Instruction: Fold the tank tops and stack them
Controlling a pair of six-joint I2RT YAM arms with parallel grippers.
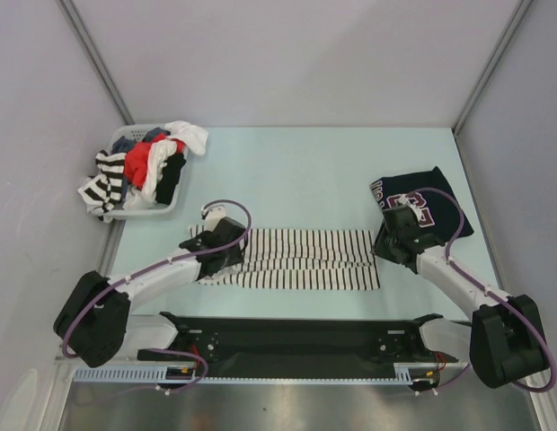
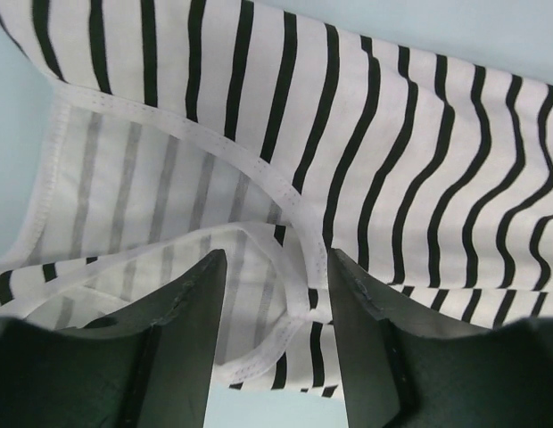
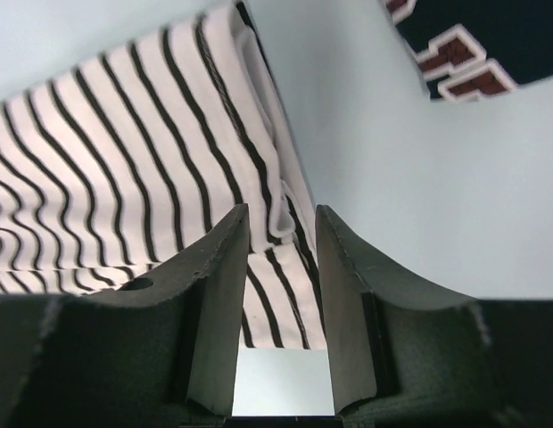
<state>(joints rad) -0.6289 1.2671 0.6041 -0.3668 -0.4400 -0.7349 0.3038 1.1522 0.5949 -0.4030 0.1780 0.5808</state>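
The striped tank top lay on the table as a long folded band, with the left tool over its left end and the right tool over its right, both with jaws parted and gripping nothing. To leave the fold clean, each probably needed to stay low and straighten its end of the cloth. The navy jersey lay just beyond its right end.

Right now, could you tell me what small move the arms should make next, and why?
Probably keep both arms low to straighten the fold: the left gripper and right gripper stand open at the ends of the striped tank top, which lies flat in a long strip, unheld.
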